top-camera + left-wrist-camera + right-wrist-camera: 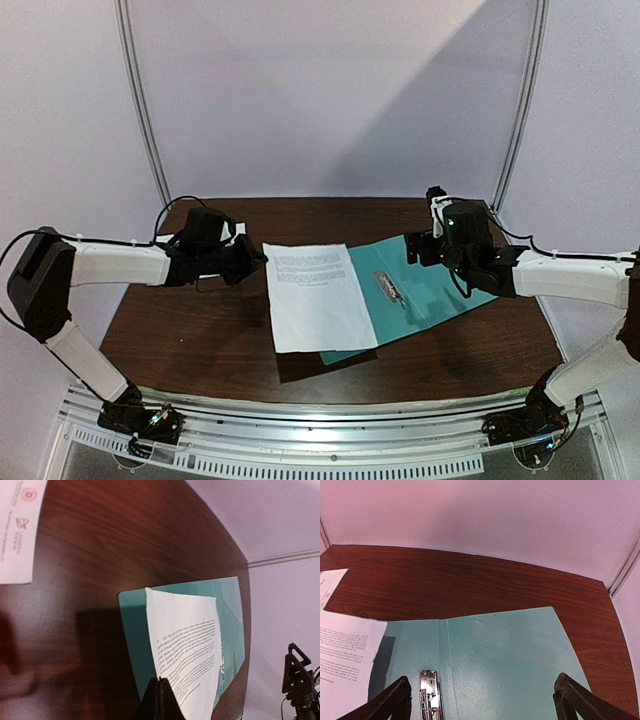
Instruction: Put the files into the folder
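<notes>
1. The table (200, 340) bears everything on bare dark wood.
2. The folder (432, 296) lies opened flat, inside up, ready to take paper.
3. The text sheet (315, 300) hangs raised over the folder's left half. The left gripper (159, 690) pinches its edge, probably to carry it in.
4. The second sheet (15, 535) lies on the wood, apart from the folder.
5. The right gripper (482, 707) hovers with jaws spread wide above the folder's right half — perhaps to steady it.
6. The metal clip (429, 690) sits exposed by the spine.

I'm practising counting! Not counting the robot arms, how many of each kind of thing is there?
Paper sheets: 2 (sheet with writing, sheet with pictures)
Folder: 1
Metal clip: 1
Total: 4
</notes>
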Motion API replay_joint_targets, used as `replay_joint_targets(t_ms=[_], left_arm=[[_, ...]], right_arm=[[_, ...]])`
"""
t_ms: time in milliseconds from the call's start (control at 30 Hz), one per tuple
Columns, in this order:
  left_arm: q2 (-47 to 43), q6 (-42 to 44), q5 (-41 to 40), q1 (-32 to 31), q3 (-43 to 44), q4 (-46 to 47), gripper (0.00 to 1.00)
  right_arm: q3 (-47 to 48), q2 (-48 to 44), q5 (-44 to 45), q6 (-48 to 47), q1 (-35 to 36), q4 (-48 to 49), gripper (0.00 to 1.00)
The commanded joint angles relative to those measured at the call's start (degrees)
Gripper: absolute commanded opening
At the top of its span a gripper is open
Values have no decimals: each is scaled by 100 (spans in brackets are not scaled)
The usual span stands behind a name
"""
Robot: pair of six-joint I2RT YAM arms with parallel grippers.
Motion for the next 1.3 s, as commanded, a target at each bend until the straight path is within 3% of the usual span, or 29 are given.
replay_joint_targets(t_ms=[0, 500, 1267], left_arm=[[55, -147, -401, -192, 1, -125, 0], [538, -631, -1209, -706, -61, 151, 0], [1319, -2176, -1819, -876, 28, 1723, 0]], right_arm=[[55, 157, -107, 150, -3, -187, 99], [82, 371, -313, 253, 2, -262, 99], [-120, 472, -409, 262, -3, -267, 99]])
